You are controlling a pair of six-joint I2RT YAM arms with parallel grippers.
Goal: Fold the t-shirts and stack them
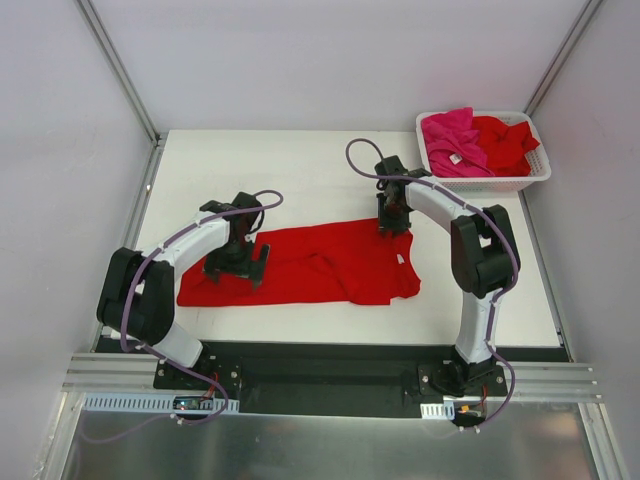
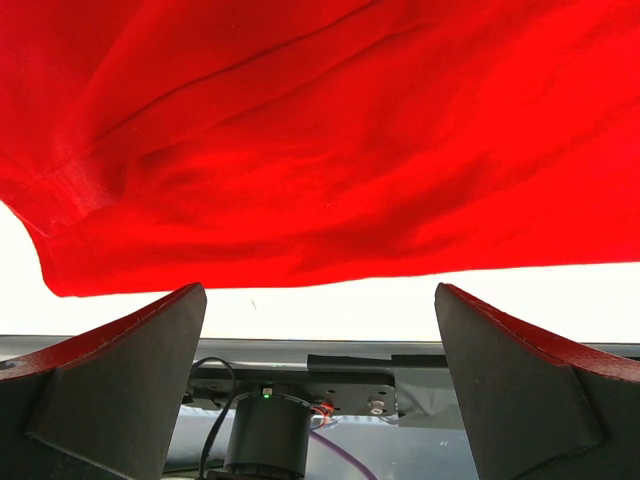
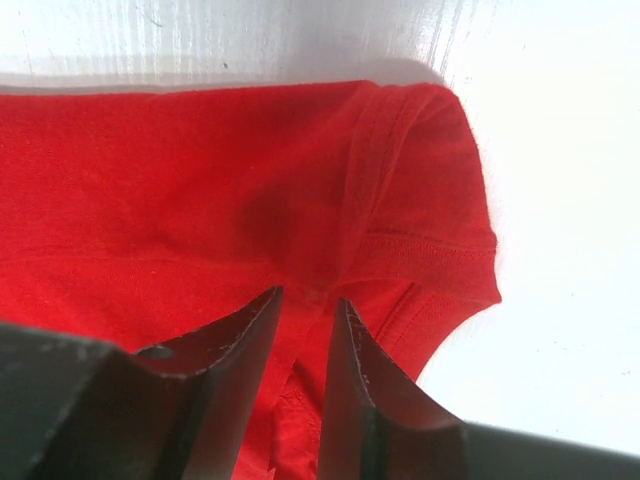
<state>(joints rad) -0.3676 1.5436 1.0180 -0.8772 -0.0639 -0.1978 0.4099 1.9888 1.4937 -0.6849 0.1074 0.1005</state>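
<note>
White table [image 1: 300, 170] bears the red t-shirt [image 1: 320, 265]; left gripper [image 2: 320, 295] gapes wide, right gripper [image 3: 308, 297] narrow, grip unclear: pinch both edges evenly.

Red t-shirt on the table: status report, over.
Left hand open over red t-shirt. Right hand nearly closed at its far edge, grip unclear. Shirt spread on table. Basket aside.

plain red t-shirt [image 1: 310, 262] on white table [image 1: 300, 170], white slotted basket [image 1: 490, 183], 1 magenta-pink t-shirt [image 1: 450, 138] with white neck label [image 1: 455, 158], 1 more red shirt [image 1: 508, 140] alongside, left arm [image 1: 190, 243] and right arm [image 1: 440, 205] black with white links, purple cable [image 1: 349, 158]
</note>
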